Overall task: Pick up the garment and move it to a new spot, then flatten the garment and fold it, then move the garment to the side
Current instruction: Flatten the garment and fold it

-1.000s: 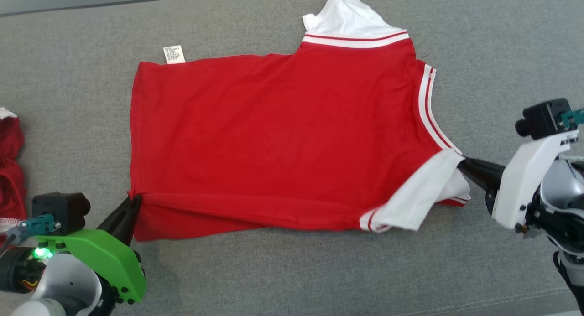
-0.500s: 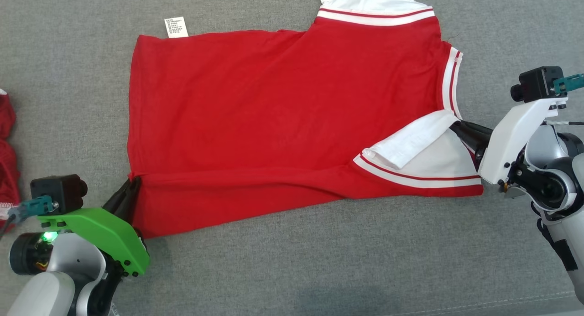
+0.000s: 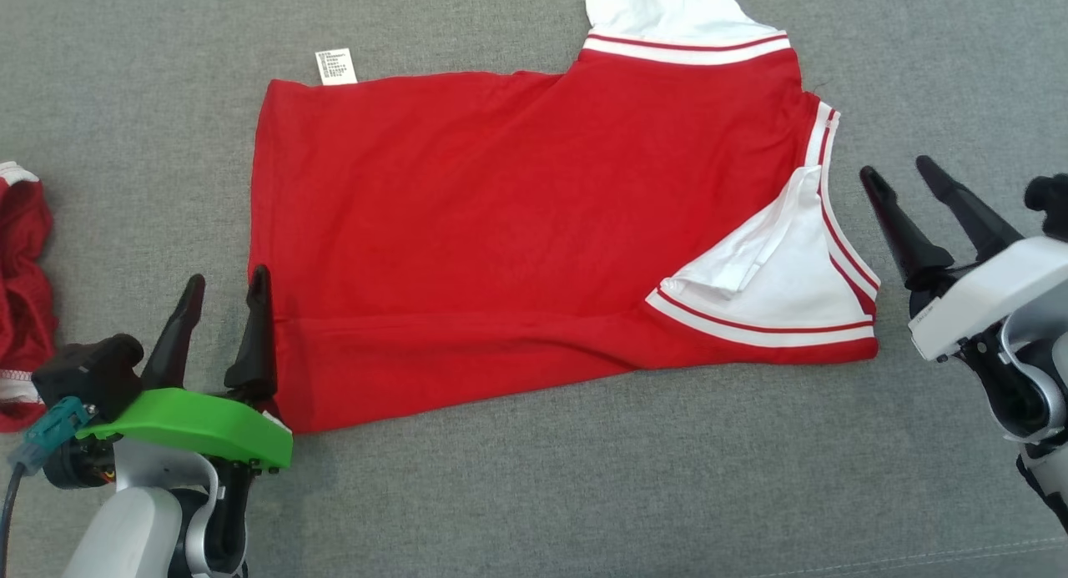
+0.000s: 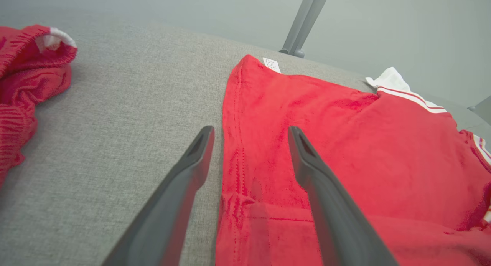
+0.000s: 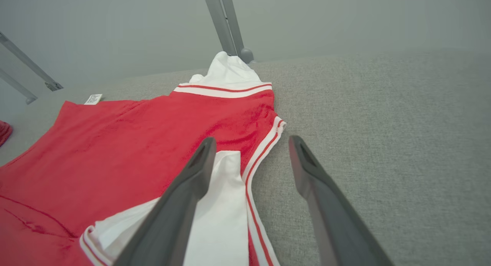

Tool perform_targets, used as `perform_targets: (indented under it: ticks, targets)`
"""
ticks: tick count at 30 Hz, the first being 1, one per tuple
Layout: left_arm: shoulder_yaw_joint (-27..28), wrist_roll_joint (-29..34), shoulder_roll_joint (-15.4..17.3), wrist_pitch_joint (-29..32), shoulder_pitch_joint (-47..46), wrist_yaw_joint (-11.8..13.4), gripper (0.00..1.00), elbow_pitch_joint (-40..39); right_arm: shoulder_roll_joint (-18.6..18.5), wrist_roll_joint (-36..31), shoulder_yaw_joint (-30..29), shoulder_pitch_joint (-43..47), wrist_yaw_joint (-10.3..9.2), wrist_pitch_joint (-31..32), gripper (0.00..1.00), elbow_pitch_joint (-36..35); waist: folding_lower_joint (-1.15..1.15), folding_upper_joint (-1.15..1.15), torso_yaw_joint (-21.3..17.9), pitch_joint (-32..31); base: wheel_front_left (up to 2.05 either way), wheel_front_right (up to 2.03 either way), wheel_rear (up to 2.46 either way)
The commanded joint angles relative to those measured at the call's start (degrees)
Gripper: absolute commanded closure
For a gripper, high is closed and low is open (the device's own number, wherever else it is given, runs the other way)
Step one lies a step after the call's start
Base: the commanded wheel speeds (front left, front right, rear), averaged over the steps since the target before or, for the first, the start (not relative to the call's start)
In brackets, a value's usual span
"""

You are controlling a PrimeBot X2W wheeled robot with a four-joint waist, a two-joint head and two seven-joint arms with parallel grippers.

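A red shirt (image 3: 517, 219) with white, red-striped sleeves lies spread on the grey cloth surface, its near edge folded over in a band (image 3: 467, 361). One white sleeve (image 3: 776, 286) is folded onto the body at the right; the other (image 3: 667, 11) sticks out at the far edge. My left gripper (image 3: 224, 290) stands open at the shirt's near left corner, nothing between its fingers; in the left wrist view the hem (image 4: 234, 143) runs between them. My right gripper (image 3: 897, 176) is open just right of the striped neckline (image 5: 264, 147), holding nothing.
A second crumpled red garment (image 3: 21, 303) lies at the left edge of the surface, also seen in the left wrist view (image 4: 27, 78). A white care label (image 3: 335, 66) sticks out of the shirt's far left corner. Grey metal legs (image 5: 226, 24) stand beyond the far edge.
Both grippers have let go of the shirt, opened and drawn back from it. The near edge now lies folded over, the right sleeve flat. The head camera has shifted a little.
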Motion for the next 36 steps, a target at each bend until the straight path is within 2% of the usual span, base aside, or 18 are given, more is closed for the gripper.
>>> perform_targets:
  ticks: [1, 4, 6, 10, 14, 21, 27, 36]
  targets:
    - [0.5, 2.1, -0.3, -3.4, -1.6, 0.2, 0.00, 1.3, 0.5, -2.3, -1.3, 1.8, 0.01, -4.5, 0.00, 0.1, 0.00, 0.00, 0.1, -1.0, 0.00, 0.00, 0.00]
    - [1.1, 4.4, -1.5, -9.2, -2.7, 0.6, 0.00, 3.6, 2.9, -7.7, -5.9, 3.8, 0.00, -12.8, 0.00, 1.1, 0.00, 0.00, -0.3, -2.1, 0.00, 0.00, 0.00]
    - [1.5, 6.2, -1.8, -11.6, -3.8, 1.0, 0.00, 4.9, 5.7, -11.7, -9.1, 4.9, -0.01, -16.0, 0.00, 1.9, 0.00, 0.00, -0.6, -2.7, 0.00, 0.00, 0.00]
    - [2.8, 10.4, -2.6, -13.7, -5.2, 0.6, 0.00, 6.6, 11.2, -19.6, -13.6, 6.5, 0.00, -18.6, 0.00, 1.7, 0.00, 0.00, -1.1, -3.6, 0.00, 0.00, 0.00]
    - [5.0, 15.5, -3.5, -13.9, -4.3, -0.3, 0.00, 7.3, 15.7, -24.8, -15.2, 9.2, 0.00, -19.2, 0.00, 1.4, 0.00, 0.00, -1.4, -4.6, 0.00, 0.00, 0.00]
    - [7.2, 18.7, -5.3, -13.9, -1.7, -2.7, 0.00, 8.7, 19.4, -27.5, -15.7, 10.6, 0.00, -19.2, 0.00, 2.0, 0.00, 0.00, -1.7, -5.4, 0.00, 0.00, 0.00]
    - [7.7, 20.3, -6.1, -13.9, -0.9, -4.6, 0.00, 11.0, 20.1, -28.1, -16.0, 10.3, 0.00, -19.2, 0.00, 2.8, 0.00, 0.00, -1.1, -5.5, 0.00, 0.00, 0.00]
    - [6.5, 21.2, -7.6, -13.9, 3.4, -5.6, 0.00, 14.0, 20.8, -27.4, -16.0, 13.6, 0.00, -19.2, 0.00, 6.1, 0.00, 0.00, -0.4, -4.9, 0.00, 0.00, 0.00]
